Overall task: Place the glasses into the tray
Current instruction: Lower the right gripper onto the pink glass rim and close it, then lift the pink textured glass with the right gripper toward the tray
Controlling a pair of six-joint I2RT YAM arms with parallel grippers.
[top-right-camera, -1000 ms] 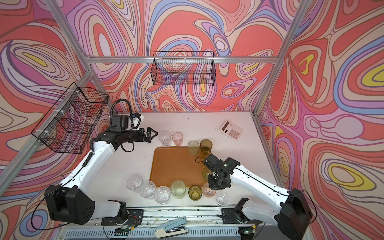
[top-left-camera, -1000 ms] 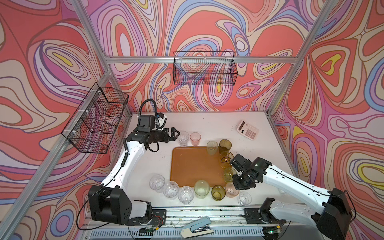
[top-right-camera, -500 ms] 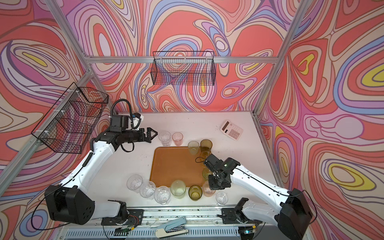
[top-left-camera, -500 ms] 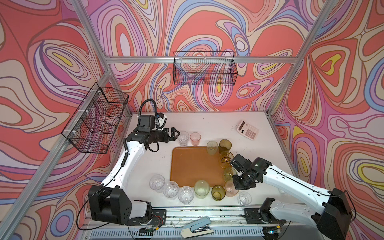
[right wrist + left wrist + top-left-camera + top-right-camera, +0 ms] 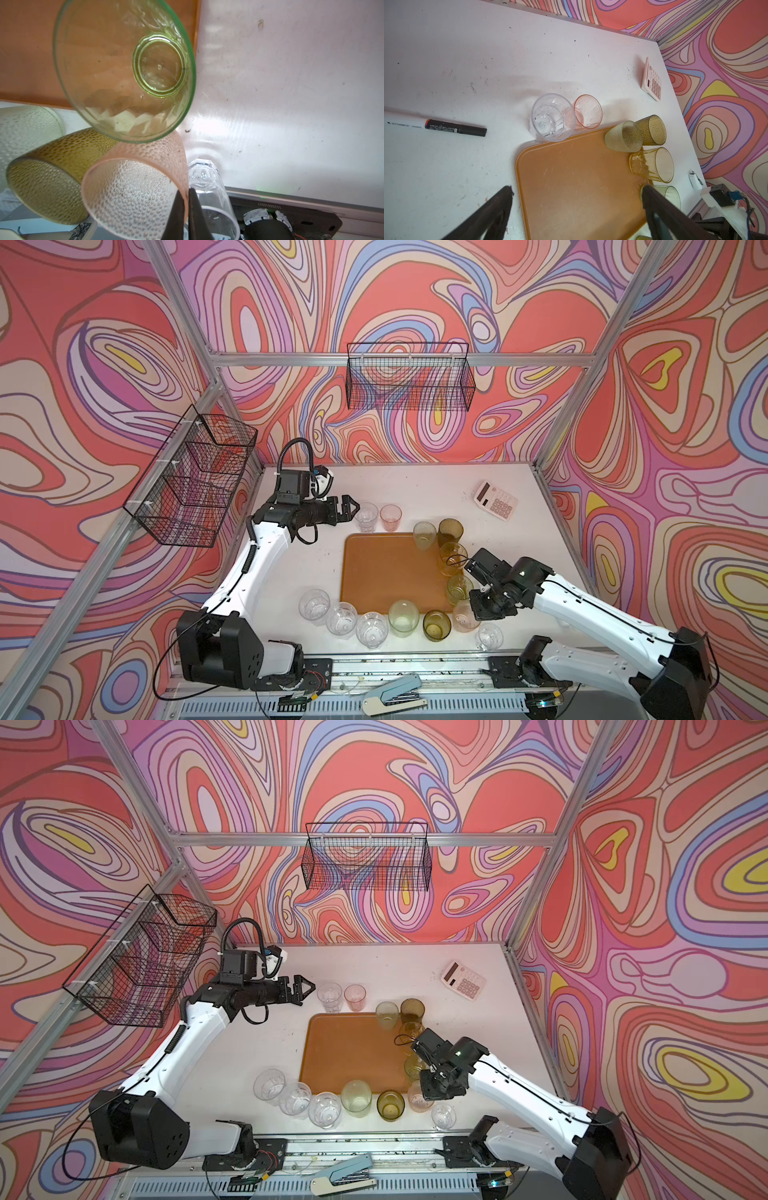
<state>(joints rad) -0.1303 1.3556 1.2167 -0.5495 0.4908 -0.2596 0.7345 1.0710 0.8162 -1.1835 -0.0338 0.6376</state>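
- Grasping step in hand — the wall of the pink dimpled glass [image 5: 133,187] is being pinched at its rim by the closed right claw [image 5: 185,195]; this glass is sitting just off the tray's [image 5: 386,568] 5 o'clock corner.
- The left claw [image 5: 354,511] is being held wide open on nothing, just at 9 o'clock of the clear faceted glass [image 5: 365,516].
- The other glasses are being seen ringed along the tray's 12, 3 and 6 o'clock edges.
- Next, as judged: a straight lift is being called for, clear of the neighbouring olive dimpled glass [image 5: 47,187] and green faceted glass [image 5: 124,68], then a carry toward 10 o'clock.
- Thin, slick, transparent walls — the pinch is likely being helped by the dimples; the tray is flat, matt orange-brown, low-rimmed.
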